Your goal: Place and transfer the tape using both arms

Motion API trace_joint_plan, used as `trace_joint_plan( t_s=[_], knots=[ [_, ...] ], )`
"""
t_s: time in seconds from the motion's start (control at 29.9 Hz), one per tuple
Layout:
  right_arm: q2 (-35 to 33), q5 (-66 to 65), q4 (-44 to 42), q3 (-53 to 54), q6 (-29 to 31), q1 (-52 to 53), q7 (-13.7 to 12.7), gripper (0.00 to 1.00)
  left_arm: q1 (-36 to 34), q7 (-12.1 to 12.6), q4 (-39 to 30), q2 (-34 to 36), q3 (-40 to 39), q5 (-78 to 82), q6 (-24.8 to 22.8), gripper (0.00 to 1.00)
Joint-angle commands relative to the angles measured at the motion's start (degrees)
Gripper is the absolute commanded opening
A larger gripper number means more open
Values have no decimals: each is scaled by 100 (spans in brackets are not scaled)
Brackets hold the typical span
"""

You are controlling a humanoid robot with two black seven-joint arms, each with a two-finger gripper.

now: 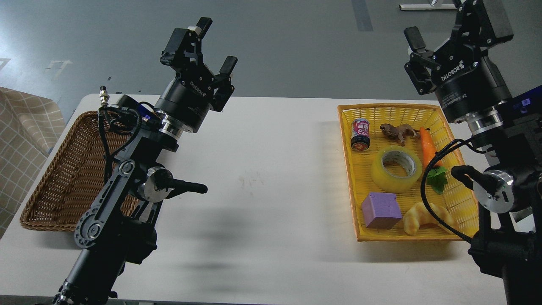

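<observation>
Two black robot arms are raised above a white table, both claws empty. The left gripper points up and away, its fingers spread wide, one finger high at the back and the other lower to the right, with white lettering on the round body beneath them. The left arm runs down from it to the lower left edge, crossing in front of a brown wicker basket that sits at the table's left end.

The right gripper is held high at the upper right, jaws apart and nothing between them; one finger stands clear on the left, while the other is partly cut off near the top edge. The right arm drops along the right edge, a black cable looping off it in front of a yellow basket tray.

The tape, a translucent yellow roll with a pale core, lies flat near the middle of that tray, well below and apart from both grippers. Around it in the tray lie a small drink can at the far left corner, a brown toy animal, a toy carrot with green leaves, a purple cube at the near left, and a croissant-shaped pastry beside the cube.
</observation>
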Motion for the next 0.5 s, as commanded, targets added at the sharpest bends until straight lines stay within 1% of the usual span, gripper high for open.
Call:
trace_joint_plan(
  t_s=[0.0, 0.17, 0.27, 0.47],
  knots=[
    [0, 20, -12, 422, 749, -75, 606, 100, -38, 7, -96, 0, 7, 26, 8, 98],
    [0, 38, -21, 440, 847, -199, 616, 100, -91, 7, -185, 0, 7, 35, 16, 98],
    [0, 47, -3, 414, 864, -190, 599, 100, -118, 7, -185, 0, -28, 35, 148, 98],
    [0, 20, -12, 318, 865, -225, 371, 100, -91, 7, -194, 0, -28, 26, 201, 98]
  ],
)
